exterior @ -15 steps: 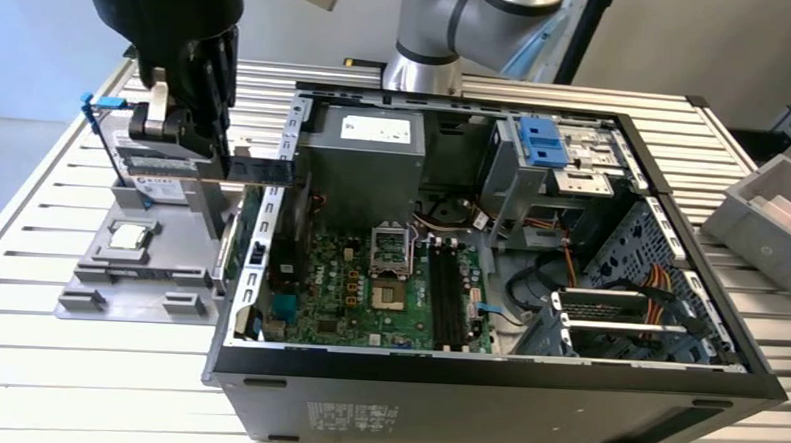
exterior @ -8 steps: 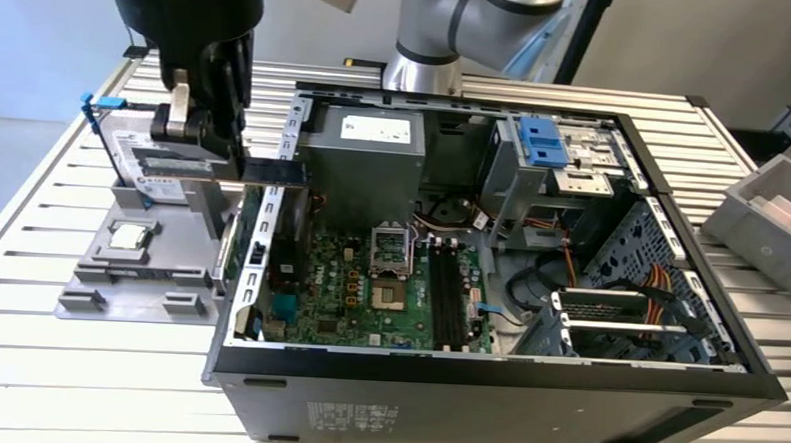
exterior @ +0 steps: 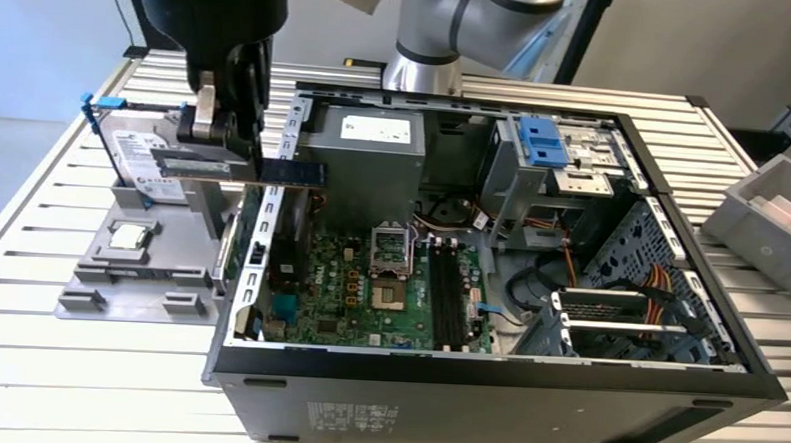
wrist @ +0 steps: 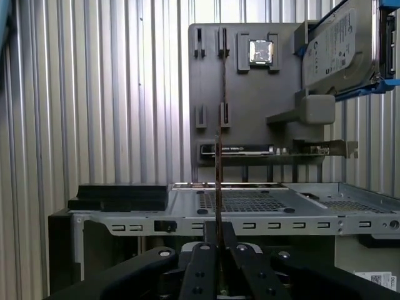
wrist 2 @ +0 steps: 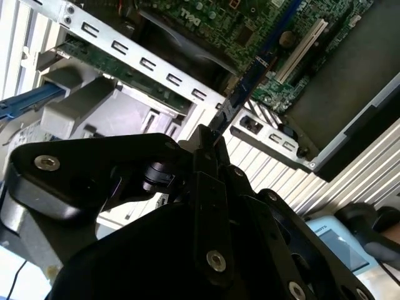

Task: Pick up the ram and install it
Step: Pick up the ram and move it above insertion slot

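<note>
Desk of ribbed pale metal slats, black boxy computer case laid open on it, thin flat ram clamped by the tool, closed tight on its middle.

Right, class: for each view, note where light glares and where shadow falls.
Exterior view: even light, the gripper a dark mass holding the ram. Second wrist view: the table washed out white. First wrist view: glare on the chip, the gripper dark in front.
</note>
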`<state>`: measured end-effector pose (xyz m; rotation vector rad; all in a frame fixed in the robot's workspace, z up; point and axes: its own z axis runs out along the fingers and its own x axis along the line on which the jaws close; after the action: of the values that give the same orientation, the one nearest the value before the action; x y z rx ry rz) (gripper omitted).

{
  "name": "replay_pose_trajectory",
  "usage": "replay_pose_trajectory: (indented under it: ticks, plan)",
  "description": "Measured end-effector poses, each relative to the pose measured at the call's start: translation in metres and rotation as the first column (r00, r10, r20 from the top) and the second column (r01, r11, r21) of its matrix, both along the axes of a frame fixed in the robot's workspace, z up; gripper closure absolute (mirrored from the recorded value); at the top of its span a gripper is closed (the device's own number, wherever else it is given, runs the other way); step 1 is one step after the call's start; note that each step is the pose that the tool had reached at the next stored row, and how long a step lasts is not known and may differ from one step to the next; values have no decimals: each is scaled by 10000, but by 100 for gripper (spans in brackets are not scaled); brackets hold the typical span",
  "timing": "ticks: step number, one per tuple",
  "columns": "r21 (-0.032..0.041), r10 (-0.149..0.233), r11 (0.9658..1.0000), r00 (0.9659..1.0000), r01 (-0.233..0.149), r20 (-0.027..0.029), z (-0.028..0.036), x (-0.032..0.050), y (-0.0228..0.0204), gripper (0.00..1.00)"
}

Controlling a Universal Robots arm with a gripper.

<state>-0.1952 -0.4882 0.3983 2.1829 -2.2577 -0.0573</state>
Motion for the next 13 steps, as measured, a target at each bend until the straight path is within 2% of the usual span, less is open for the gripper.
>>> replay_pose_trajectory:
  ticks: [13]
  plan:
    - [0,0,10000,10000,0,0,0,249,0,100]
